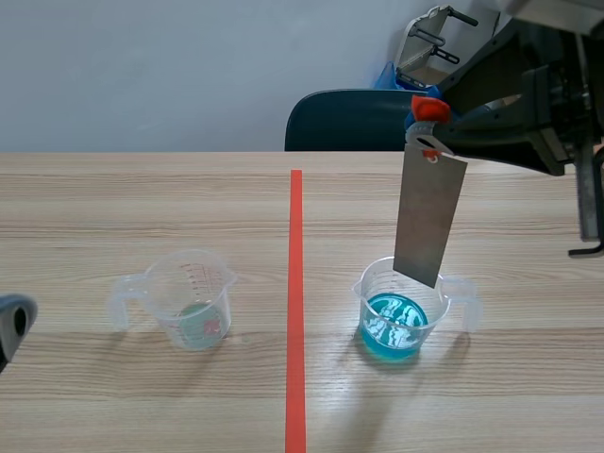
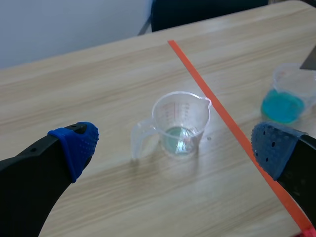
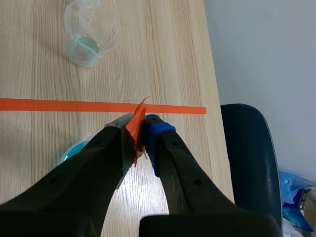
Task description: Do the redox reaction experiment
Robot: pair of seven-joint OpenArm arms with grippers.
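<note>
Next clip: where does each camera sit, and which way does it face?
Scene view: between the arms, facing across the table; the right gripper hangs a metal plate over the blue-liquid cup.
Left wrist view: behind the open left gripper, looking forward-down at the clear cup.
Right wrist view: high behind the right gripper, looking down; it is shut on an orange clip.
Shared: both cups, in all views.

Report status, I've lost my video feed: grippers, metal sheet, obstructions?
Left gripper open, clear beaker ahead. Right gripper shut on orange clip; metal sheet hanging over blue-liquid beaker, lower edge near rim. Nothing blocking the dip.
</note>
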